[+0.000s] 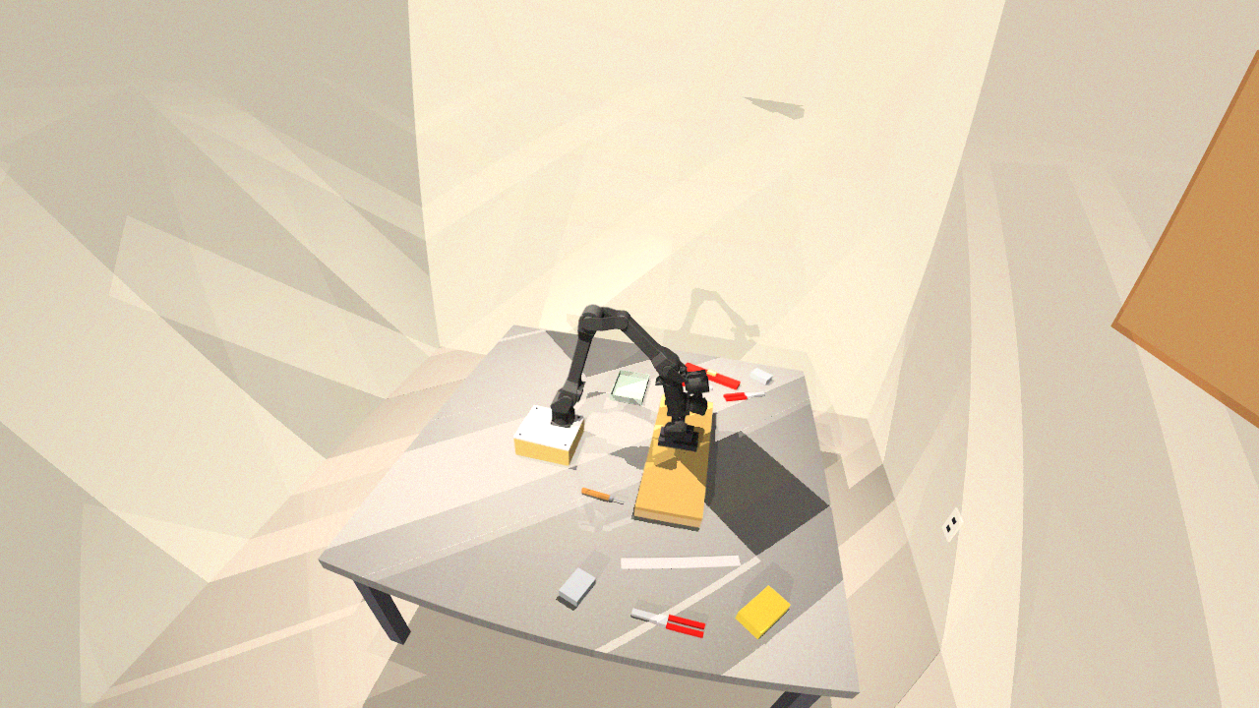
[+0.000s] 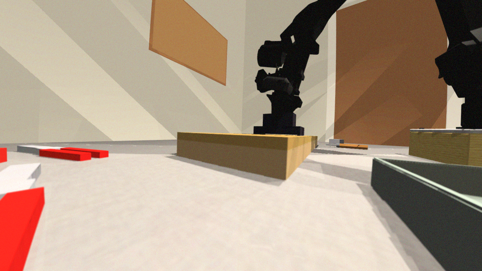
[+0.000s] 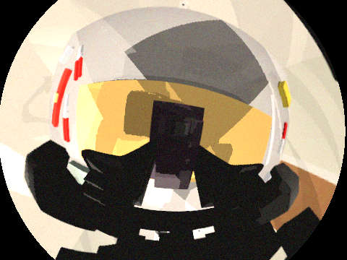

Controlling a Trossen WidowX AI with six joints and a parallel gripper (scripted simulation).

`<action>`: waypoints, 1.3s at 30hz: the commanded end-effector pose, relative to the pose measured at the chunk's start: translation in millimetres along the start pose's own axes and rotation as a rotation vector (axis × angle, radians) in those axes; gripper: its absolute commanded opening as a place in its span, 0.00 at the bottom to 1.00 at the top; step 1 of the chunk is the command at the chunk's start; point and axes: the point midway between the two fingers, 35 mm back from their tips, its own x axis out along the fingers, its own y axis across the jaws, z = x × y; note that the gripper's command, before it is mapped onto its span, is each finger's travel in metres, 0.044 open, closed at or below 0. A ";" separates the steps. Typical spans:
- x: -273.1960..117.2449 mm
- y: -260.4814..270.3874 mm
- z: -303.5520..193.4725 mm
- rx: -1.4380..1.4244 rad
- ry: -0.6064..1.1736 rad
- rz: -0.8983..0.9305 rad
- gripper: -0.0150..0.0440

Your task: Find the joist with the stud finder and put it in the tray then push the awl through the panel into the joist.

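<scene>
Top view: holding the dark stud finder in the hand, fingers closed on its sides. Held upright at the top face of the orange-yellow panel, with contact too fine to tell. On the bench, lying near the panel with tip pointed towards it: orange-handled awl. Near the panel's far end in the top view, outside the hand: pale green tray.

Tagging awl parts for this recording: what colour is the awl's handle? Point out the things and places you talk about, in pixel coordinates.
The awl's handle (image 1: 595,494) (image 2: 353,146) is orange, clearest in the top view.
</scene>
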 end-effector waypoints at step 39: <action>-0.8 -112.2 -1.3 -0.005 0.002 -0.012 0.25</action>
